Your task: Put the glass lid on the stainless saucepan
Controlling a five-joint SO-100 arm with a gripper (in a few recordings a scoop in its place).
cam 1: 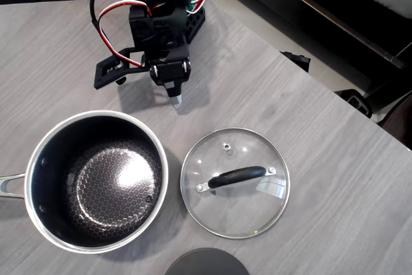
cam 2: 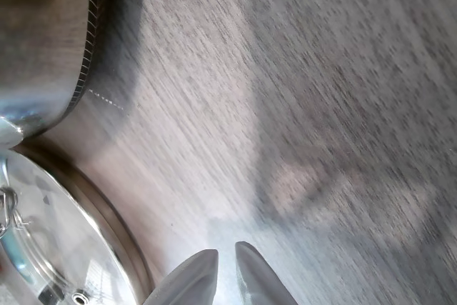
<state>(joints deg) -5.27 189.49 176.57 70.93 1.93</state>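
Note:
The stainless saucepan point(cam 1: 96, 181) stands at the lower left of the overhead view, its dark honeycomb interior bare and its steel handle reaching the left edge. Right of it, the glass lid point(cam 1: 235, 207) lies flat on the table with its black bar handle up, a narrow gap from the pan. My gripper point(cam 1: 175, 100) is down at the table behind both, its tip pointing down, shut and holding nothing. In the wrist view the saucepan's steel wall point(cam 2: 43, 41) is at the upper left, the lid's rim point(cam 2: 107, 226) at the lower left, and the gripper point(cam 2: 226, 253) at the bottom.
A dark round disc point(cam 1: 206, 263) pokes in at the bottom edge, just below the pan and lid. The grey wood-grain table point(cam 1: 322, 133) ends along a diagonal edge at the upper right. The arm's base point(cam 1: 154, 4) and cables sit at the top centre.

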